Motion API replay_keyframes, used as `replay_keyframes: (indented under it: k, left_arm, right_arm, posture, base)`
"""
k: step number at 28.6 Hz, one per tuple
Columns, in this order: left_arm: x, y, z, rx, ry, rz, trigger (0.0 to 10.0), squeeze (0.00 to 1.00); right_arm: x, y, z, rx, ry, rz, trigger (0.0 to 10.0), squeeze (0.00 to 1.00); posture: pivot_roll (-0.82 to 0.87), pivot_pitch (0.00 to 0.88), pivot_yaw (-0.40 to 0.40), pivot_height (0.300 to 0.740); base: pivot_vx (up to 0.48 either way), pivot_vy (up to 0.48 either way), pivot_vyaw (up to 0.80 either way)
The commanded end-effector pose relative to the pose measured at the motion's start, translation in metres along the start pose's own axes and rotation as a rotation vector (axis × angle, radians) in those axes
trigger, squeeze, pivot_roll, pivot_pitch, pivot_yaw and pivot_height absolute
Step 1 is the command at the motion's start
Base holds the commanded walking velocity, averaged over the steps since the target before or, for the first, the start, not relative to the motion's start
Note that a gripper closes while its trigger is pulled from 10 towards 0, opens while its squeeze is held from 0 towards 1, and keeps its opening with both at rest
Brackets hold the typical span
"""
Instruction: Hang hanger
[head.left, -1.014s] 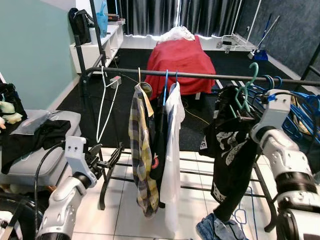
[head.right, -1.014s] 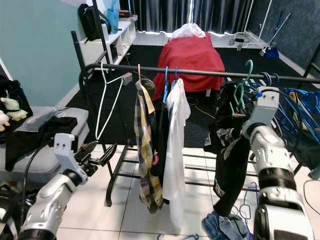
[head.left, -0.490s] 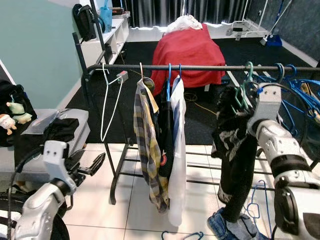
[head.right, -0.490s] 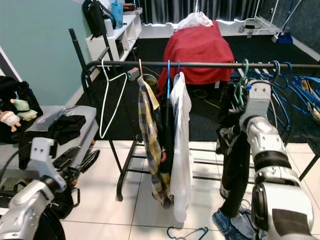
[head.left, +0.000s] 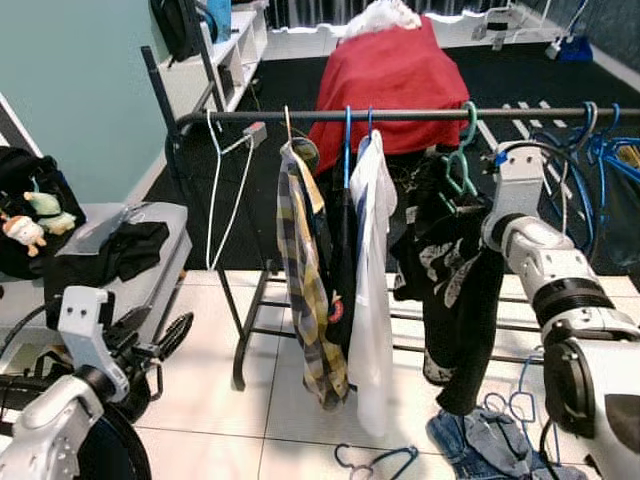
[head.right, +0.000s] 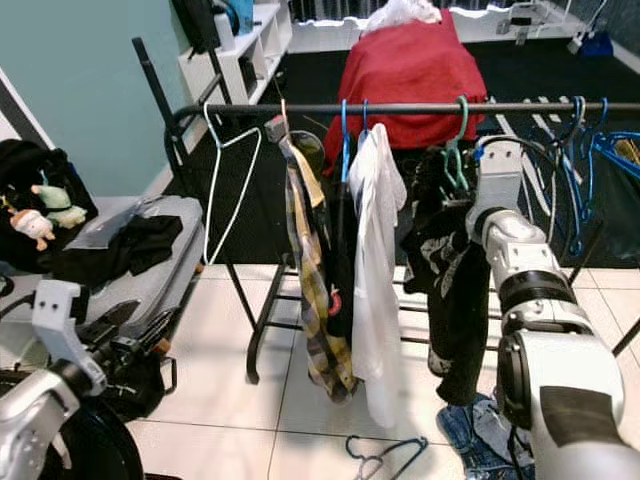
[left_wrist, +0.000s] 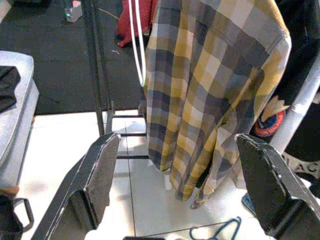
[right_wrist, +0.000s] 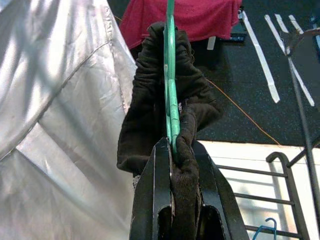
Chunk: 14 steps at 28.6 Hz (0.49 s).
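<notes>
black clothes rail carries the upright green hanger, hook on top, pinched by the right end effector.

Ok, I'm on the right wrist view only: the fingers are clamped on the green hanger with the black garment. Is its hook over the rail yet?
Observer: It looks so from the head views. The green hanger has its hook curved over the black rail, just right of the white shirt.
Operator: Anything on the rail on the other side?
Observer: Blue hangers hang further right, with a gap between.
Operator: And the left arm?
Observer: The left gripper is low on the robot's left, fingers open, holding nothing.
</notes>
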<state>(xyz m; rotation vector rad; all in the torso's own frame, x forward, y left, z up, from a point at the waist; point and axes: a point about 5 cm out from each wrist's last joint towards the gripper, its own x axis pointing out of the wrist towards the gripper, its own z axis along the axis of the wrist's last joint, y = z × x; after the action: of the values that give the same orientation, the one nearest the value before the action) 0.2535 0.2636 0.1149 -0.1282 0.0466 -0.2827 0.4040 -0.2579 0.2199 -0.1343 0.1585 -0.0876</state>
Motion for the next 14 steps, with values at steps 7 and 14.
replay_keyframes:
  k: [7,14]
  left_arm:
    - [-0.01,0.007,0.004,0.016,0.026,0.014,10.0,0.0]
    - [-0.001,0.002,0.003,0.007,0.026,0.003,10.0,0.0]
  right_arm:
    - [-0.001,-0.006,0.002,0.011,-0.001,-0.013,10.0,0.0]
    - [0.001,0.017,-0.004,0.09,-0.078,0.113,10.0,1.0]
  posture:
    - [0.1,0.152,0.111,0.74]
    - [0.08,0.132,0.109,0.74]
  base:
    - [0.0,0.0,0.0]
    - [0.0,0.0,0.0]
